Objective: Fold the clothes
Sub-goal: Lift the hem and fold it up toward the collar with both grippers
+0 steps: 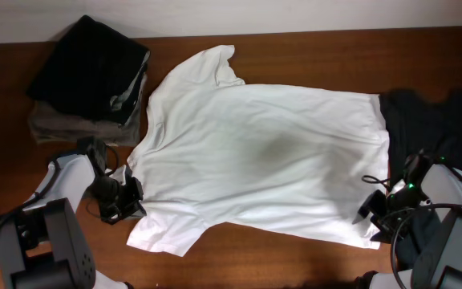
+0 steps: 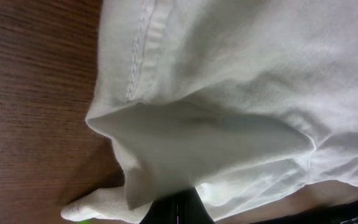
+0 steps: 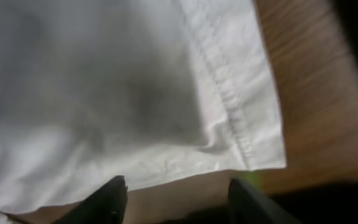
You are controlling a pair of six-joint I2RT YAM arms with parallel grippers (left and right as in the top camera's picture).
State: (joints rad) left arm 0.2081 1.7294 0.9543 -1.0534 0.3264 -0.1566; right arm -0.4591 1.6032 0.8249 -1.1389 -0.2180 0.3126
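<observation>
Left gripper (image 1: 125, 197), at the sleeve seam, seems pinched shut on a fold; its fingers are mostly hidden. White T-shirt (image 1: 271, 160) lies flat mid-table: likely light, limp, sagging, so you grip its hems. Right gripper (image 3: 178, 186) gapes empty just short of the hem corner.

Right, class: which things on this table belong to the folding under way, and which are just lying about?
In the job: white T-shirt, left gripper pinching its edge, right gripper open at its hem corner.
Lying about for now: stack of folded dark clothes, unfolded dark garment at the right edge.
</observation>
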